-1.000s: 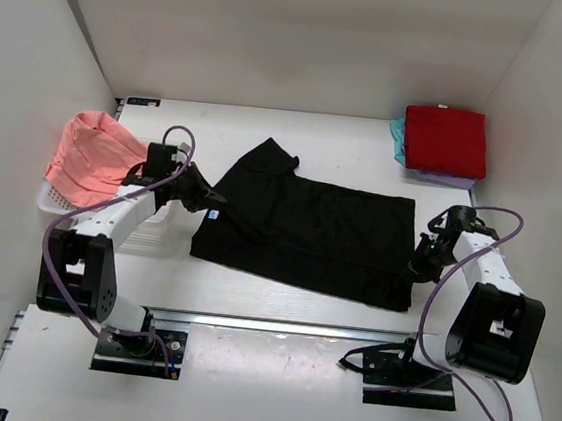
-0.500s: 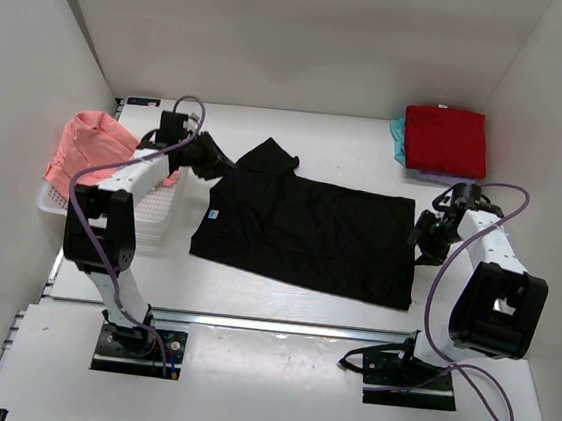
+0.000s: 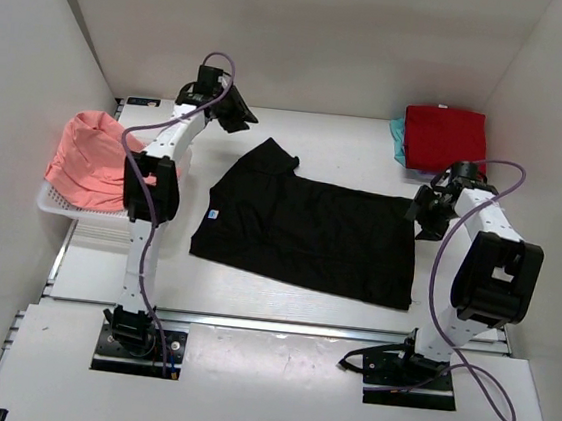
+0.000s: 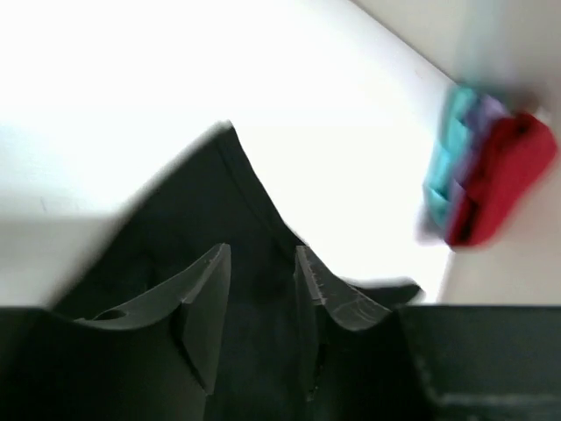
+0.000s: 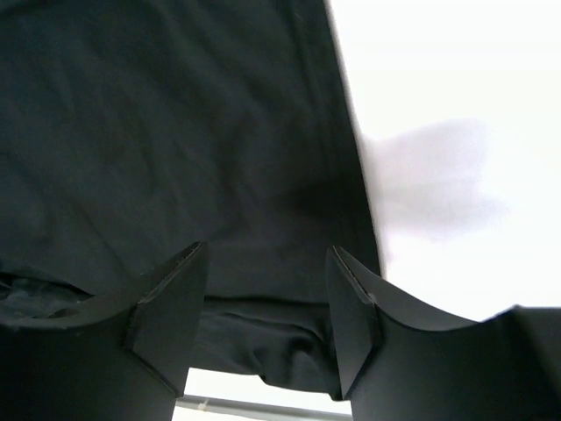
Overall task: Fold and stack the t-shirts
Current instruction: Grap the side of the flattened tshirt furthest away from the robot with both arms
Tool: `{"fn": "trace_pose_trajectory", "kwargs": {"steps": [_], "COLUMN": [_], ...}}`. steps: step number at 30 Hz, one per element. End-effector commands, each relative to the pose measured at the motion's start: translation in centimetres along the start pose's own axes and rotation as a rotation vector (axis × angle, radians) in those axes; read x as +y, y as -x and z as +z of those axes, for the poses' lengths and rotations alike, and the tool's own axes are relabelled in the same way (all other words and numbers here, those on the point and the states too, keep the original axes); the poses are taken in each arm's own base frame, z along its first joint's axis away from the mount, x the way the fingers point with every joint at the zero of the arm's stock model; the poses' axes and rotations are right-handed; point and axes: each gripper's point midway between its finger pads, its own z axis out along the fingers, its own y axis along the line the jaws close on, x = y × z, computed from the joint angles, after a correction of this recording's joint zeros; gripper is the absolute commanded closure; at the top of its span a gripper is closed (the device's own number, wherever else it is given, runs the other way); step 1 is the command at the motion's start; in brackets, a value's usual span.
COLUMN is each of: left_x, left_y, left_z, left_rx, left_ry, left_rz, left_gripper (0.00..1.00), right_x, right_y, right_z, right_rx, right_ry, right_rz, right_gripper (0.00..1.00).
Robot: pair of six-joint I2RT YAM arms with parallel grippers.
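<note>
The large black t-shirt [image 3: 309, 232] lies flat and folded mid-table, one sleeve pointing to the back. My left gripper [image 3: 241, 116] hangs open above the table behind that sleeve, and its wrist view shows the black t-shirt [image 4: 193, 202] below empty fingers. My right gripper [image 3: 424, 207] is open at the shirt's far right corner, with black cloth [image 5: 175, 132] beneath it and nothing between its fingers. A folded red t-shirt [image 3: 445, 139] tops a stack at the back right, with teal [image 3: 397, 137] and lilac [image 3: 440, 177] edges showing under it. A salmon-pink t-shirt [image 3: 91, 155] fills the basket.
The white mesh basket [image 3: 65, 206] stands at the left table edge. White walls close in the back and both sides. A metal rail [image 3: 279, 324] runs along the front, with both arm bases in front of it.
Both grippers opened. The left arm swung to the back; the right gripper moved from the shirt's near right corner to its far right corner.
</note>
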Motion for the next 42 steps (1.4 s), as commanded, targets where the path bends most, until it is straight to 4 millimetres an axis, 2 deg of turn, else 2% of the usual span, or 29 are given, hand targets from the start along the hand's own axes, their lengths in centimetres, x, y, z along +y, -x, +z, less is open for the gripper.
{"fn": "trace_pose_trajectory", "kwargs": {"steps": [1, 5, 7, 10, 12, 14, 15, 16, 17, 21, 27, 31, 34, 36, 40, 42], "left_x": [1.8, 4.5, 6.5, 8.4, 8.9, 8.8, 9.2, 8.6, 9.0, 8.8, 7.9, 6.7, 6.9, 6.6, 6.9, 6.7], "left_y": [-0.1, 0.5, -0.3, -0.6, -1.5, -2.1, -3.1, -3.3, -4.6, -5.9, -6.6, -7.1, -8.0, -8.9, -9.8, -9.3], "left_z": [0.9, 2.1, 2.9, 3.8, 4.7, 5.5, 6.2, 6.3, 7.1, 7.7, 8.3, 8.0, 8.3, 8.4, 8.3, 8.0], "left_rx": [-0.005, -0.029, -0.015, -0.024, 0.001, 0.024, 0.059, 0.069, 0.101, 0.131, 0.168, 0.195, 0.225, 0.251, 0.286, 0.283], "left_ry": [0.172, 0.286, 0.342, 0.377, 0.378, 0.358, 0.353, 0.335, 0.339, 0.327, 0.243, 0.204, 0.194, 0.184, 0.186, 0.176], "left_rz": [0.067, 0.123, 0.136, 0.159, 0.177, 0.169, 0.160, 0.164, 0.170, 0.178, 0.133, 0.127, 0.122, 0.127, 0.128, 0.124], "left_gripper": [0.52, 0.51, 0.49, 0.50, 0.50, 0.50, 0.51, 0.50, 0.50, 0.49, 0.53, 0.51, 0.53, 0.58, 0.96, 1.00], "right_x": [1.9, 3.1, 3.3, 2.9, 2.8, 2.2, 1.9, 1.7, 1.3, 0.6, 0.5, 0.4, 0.4, 0.3, 0.3, 0.8], "right_y": [2.6, 3.1, 2.9, 3.0, 2.9, 3.4, 3.2, 3.5, 4.0, 4.8, 6.1, 6.8, 7.7, 8.9, 10.5, 11.5], "right_z": [-0.6, -0.7, -0.5, -0.5, -0.4, -0.2, 0.3, 0.2, 0.7, 2.0, 4.1, 5.8, 6.8, 6.8, 7.8, 7.9], "right_rx": [-0.086, -0.103, -0.090, -0.096, -0.087, -0.106, -0.093, -0.104, -0.117, -0.117, -0.125, -0.122, -0.122, -0.137, -0.141, -0.148], "right_ry": [0.027, 0.042, 0.043, 0.026, 0.020, 0.008, -0.002, -0.005, -0.007, -0.019, 0.000, -0.001, -0.005, -0.013, -0.015, 0.000], "right_rz": [-0.041, -0.057, -0.072, -0.067, -0.055, -0.051, -0.036, -0.025, 0.001, 0.044, 0.094, 0.115, 0.131, 0.135, 0.139, 0.123], "right_gripper": [0.48, 0.45, 0.44, 0.44, 0.43, 0.42, 0.41, 0.41, 0.40, 0.36, 0.31, 0.28, 0.27, 0.26, 0.25, 0.24]}}
